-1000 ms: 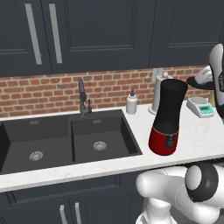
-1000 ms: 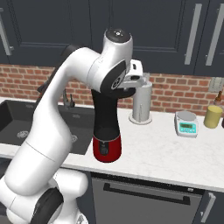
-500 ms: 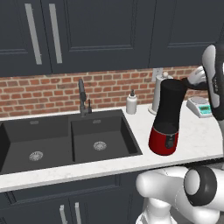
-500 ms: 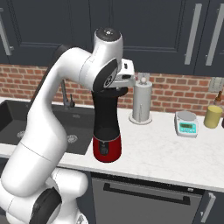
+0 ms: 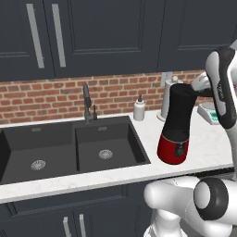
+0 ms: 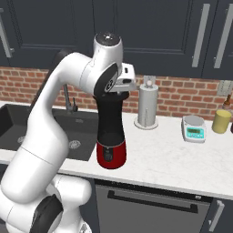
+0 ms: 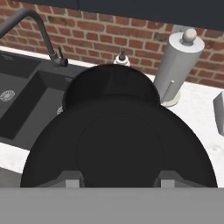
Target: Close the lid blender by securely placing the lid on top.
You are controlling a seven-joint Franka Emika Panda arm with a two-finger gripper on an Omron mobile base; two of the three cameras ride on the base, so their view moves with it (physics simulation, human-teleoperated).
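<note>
1. Left base view: the blender point(image 5: 177, 125) stands upright on the table point(image 5: 139, 139), just right of the sink point(image 5: 69, 148). Its broad red base should make it stable, but the tall black jar gives leverage, so a sideways shove at the rim could tip it. The arm bends in from the right, with the hand level with the jar's rim.

2. Right base view: the forearm rises left of the jar, and the wrist hangs right above it, with the paper-towel roll point(image 6: 147, 107) behind.

3. Hand view: the lid point(image 7: 118, 148) looms close beneath the camera, with the jar's opening point(image 7: 111, 85) just beyond it. It looks light, rigid and smooth, best pinched by its central knob. The claw's point(image 7: 118, 183) tips peek out on either side of it; I judge they carry it, but cannot tell.
</note>
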